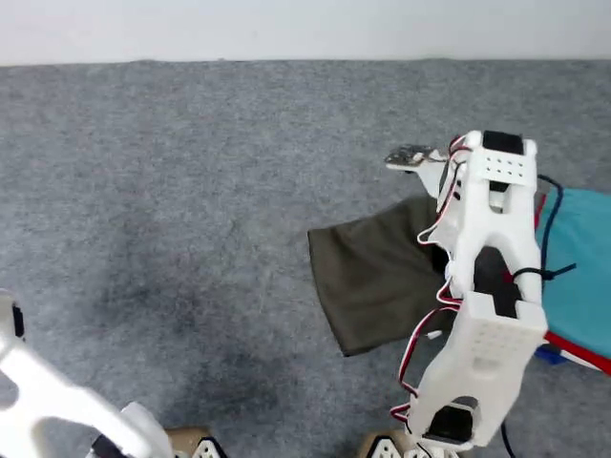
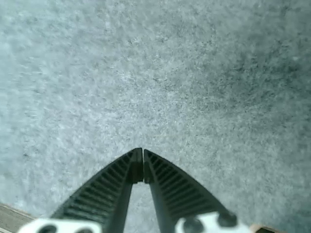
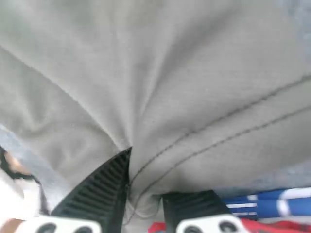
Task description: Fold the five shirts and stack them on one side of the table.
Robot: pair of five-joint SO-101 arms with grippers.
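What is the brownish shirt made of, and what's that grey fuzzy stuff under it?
The brownish shirt looks like soft, matte knit cloth, probably cotton: it wrinkles into folds and has stitched hem lines. The grey table cover looks like felt or short carpet, with a speckled, fuzzy surface; which of the two is hard to tell.

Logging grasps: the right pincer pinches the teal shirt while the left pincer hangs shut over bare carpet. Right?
Not quite. The right pincer pinches the olive shirt, not the teal shirt beside it; the right wrist view shows olive cloth bunched between its fingers. The left pincer does hang shut over bare carpet.
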